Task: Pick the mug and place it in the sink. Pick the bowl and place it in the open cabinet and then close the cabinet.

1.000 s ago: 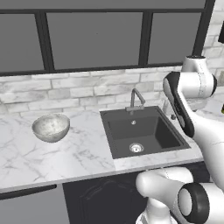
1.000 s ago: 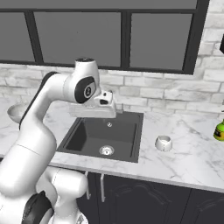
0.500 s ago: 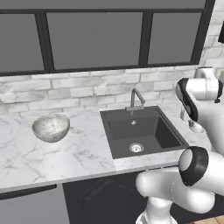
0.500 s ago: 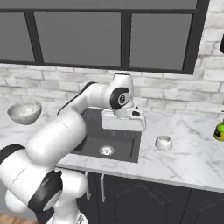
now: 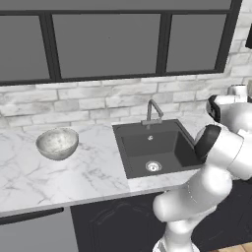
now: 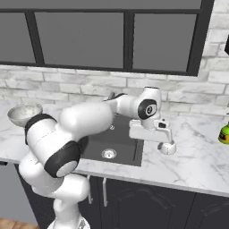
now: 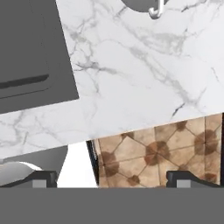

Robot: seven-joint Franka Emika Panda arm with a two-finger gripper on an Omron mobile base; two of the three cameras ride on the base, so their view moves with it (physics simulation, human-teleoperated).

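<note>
**While the claw hangs wide, the mug sits on the marble**

Where the brick wall meets the worktop, one long marble counter (image 5: 74,177) runs across the picture, and above it I count three dark window panes (image 5: 106,44) in the left base view. One white arm (image 6: 85,118) reaches from the lower left of the right base view, out over the basin towards the right.

There's one sink (image 5: 155,150), dark grey, set into the counter, with one round drain at its bottom and one slim faucet (image 5: 152,110) at its back edge. One bowl (image 5: 57,142), speckled grey-white, stands upright on the marble, well to the left of the sink. One green bottle (image 6: 224,133) stands at the far right edge of the counter.

And one mug (image 6: 169,148), small and white, is on the counter just right of the sink, close under the arm's hand. In the hand view it peeks in at the top edge, handle showing.

The gripper (image 7: 113,178) has its two dark fingertips (image 7: 43,179) spread wide apart, with nothing between them.
</note>
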